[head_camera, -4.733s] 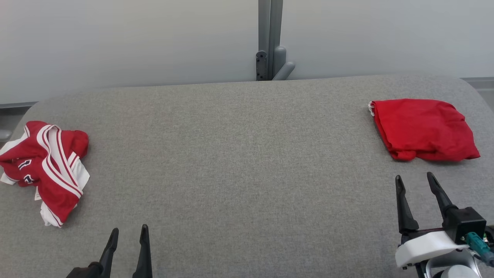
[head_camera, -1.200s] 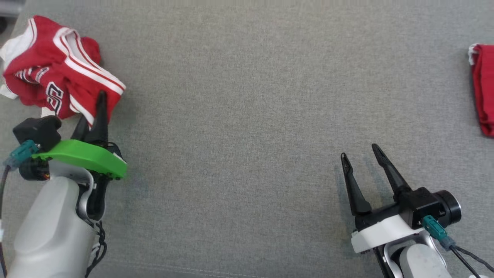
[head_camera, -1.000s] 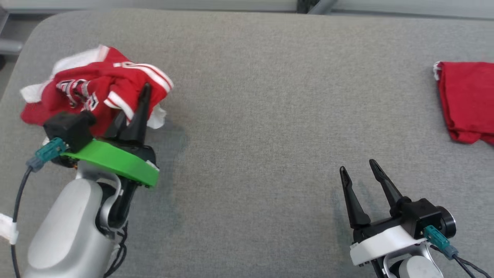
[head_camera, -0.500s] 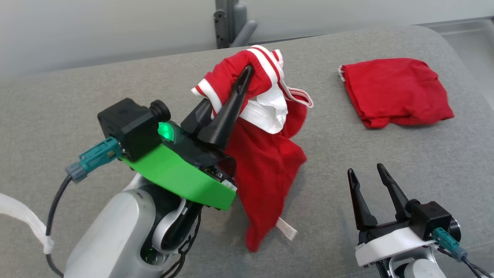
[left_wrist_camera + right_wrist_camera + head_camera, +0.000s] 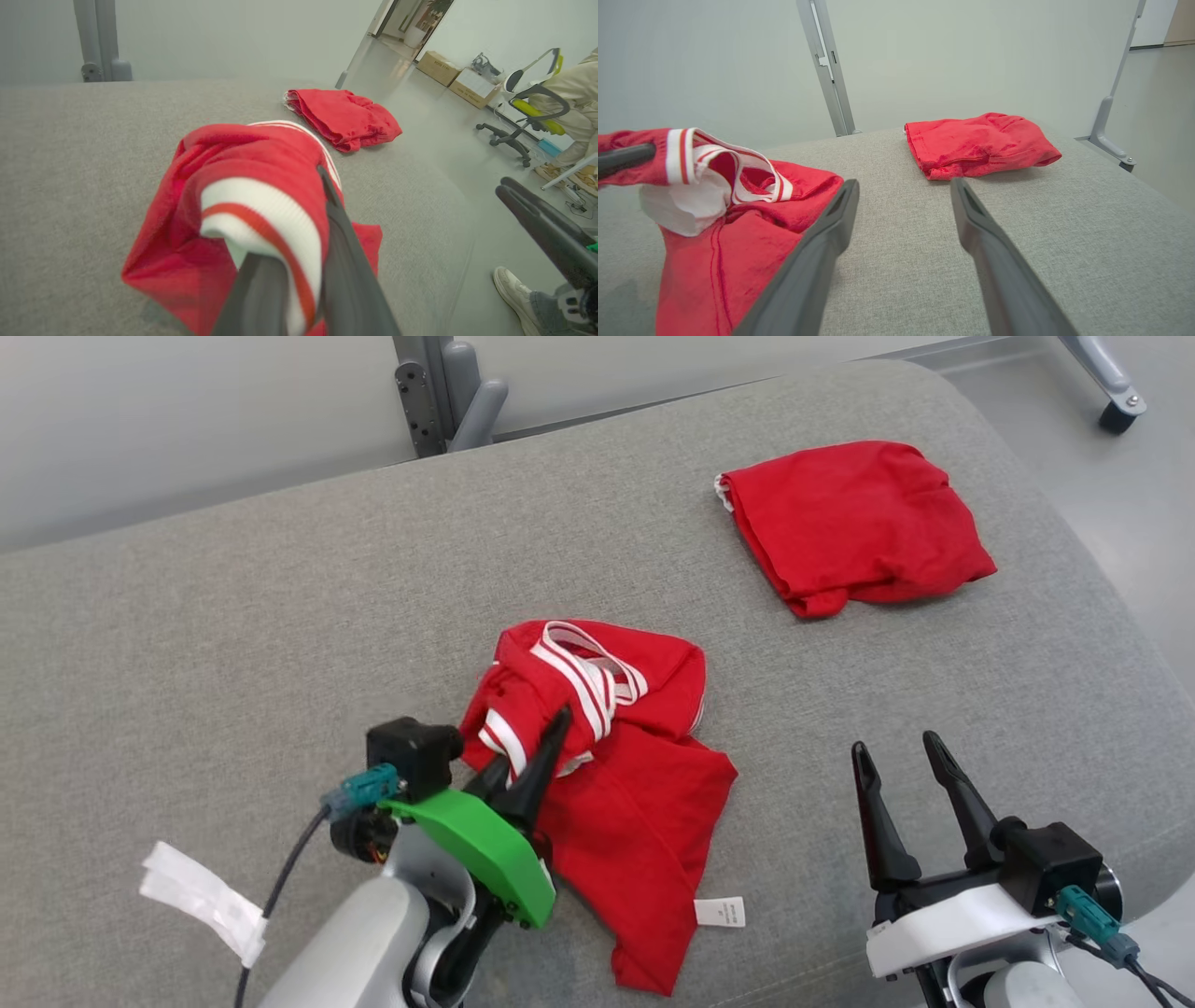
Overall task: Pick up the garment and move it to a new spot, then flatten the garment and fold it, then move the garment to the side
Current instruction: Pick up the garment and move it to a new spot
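Left hand [image 5: 534,747] lowers a crumpled red-and-white garment [image 5: 635,793] onto the middle of the grey desk [image 5: 233,644]; the move to a new spot looks nearly done.

The left hand's two dark fingers are clamped together on a striped band [image 5: 261,210] of the garment. The garment's lower part lies bunched on the desk, with a white label [image 5: 720,912] at its near edge. The right hand [image 5: 894,744] waits near it, fingers apart and holding nothing. A folded red garment [image 5: 854,523] lies well apart, far right. The next move probably calls for letting go, then both hands finding edges and spreading the cloth flat.
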